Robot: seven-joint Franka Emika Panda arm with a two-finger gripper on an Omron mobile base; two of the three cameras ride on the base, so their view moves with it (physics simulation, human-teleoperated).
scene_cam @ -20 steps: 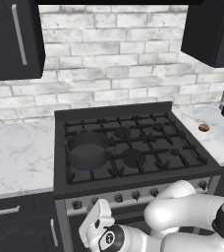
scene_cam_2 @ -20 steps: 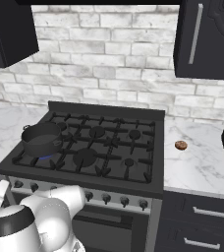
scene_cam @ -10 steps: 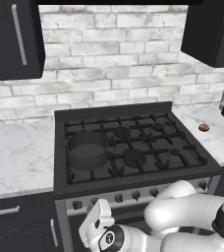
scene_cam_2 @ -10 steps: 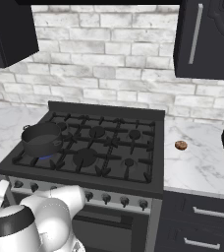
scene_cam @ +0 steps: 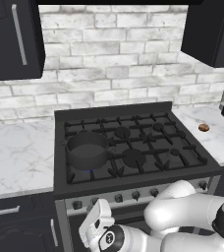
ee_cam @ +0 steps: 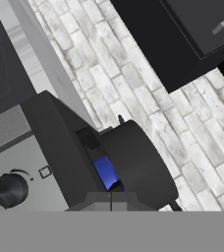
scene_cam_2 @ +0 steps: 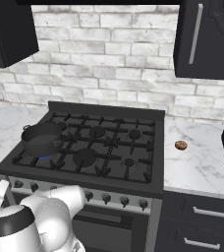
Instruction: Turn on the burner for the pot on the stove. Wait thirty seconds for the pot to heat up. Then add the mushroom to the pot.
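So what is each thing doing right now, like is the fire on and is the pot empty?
burner: lit, small blue flame under the pot.
pot: upright on the front left grate, no lid, looks empty.
mushroom: lying on the counter right of the stove, not in the pot yet.
stove: other burners dark, no flame.
gripper: shut, holding nothing, low in front of the stove.

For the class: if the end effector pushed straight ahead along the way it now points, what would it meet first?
Most likely the pot, low on its side, where the blue flame of the burner shows. The shut end effector points there, though depth is hard to judge.
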